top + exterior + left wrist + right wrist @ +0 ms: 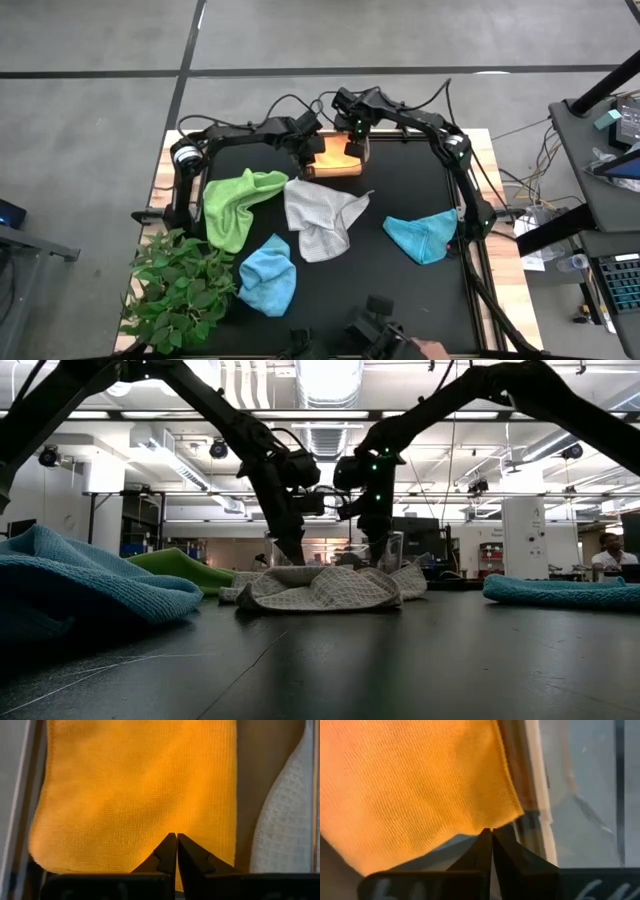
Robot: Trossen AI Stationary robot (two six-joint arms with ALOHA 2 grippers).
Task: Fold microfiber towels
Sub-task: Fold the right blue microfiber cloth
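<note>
In the low view, the crumpled light blue microfiber towel (pixel 85 588) lies nearest the camera. All positions below are given relative to the crumpled pale grey-white waffle-weave microfiber towel (pixel 320 220) at the middle of the black table top (pixel 400 295).

- Light blue towel (pixel 268 277): toward the front edge and to the left of the grey-white towel, just beside it, next to the leafy green plant (pixel 175 285).
- Lime green microfiber towel (pixel 238 203): bunched directly to the left of the grey-white towel, its edge touching or nearly touching.
- Teal microfiber towel (pixel 423 236): folded roughly into a triangle, to the right of the grey-white towel, apart from it.
- Yellow-orange microfiber towel (pixel 336 152): lying flat behind the grey-white towel at the table's far edge, inside the clear plastic bin (pixel 360 160). In the left wrist view the orange towel (pixel 135 790) fills most of the frame, with a strip of the grey-white towel (pixel 285 825) beside it.

Left gripper (pixel 308 150): positioned behind the grey-white towel, above the left part of the orange towel. Its fingers (pixel 165 855) are pressed fully together, tips pointing at the cloth, and hold nothing.

Right gripper (pixel 352 140): positioned behind the grey-white towel, over the right corner of the orange towel (pixel 415 780). Its fingers (pixel 485 852) are fully closed, tips at the towel's edge by the bin wall, with no cloth between them.

In the low view both arms descend side by side behind the grey-white towel (pixel 320 588).
</note>
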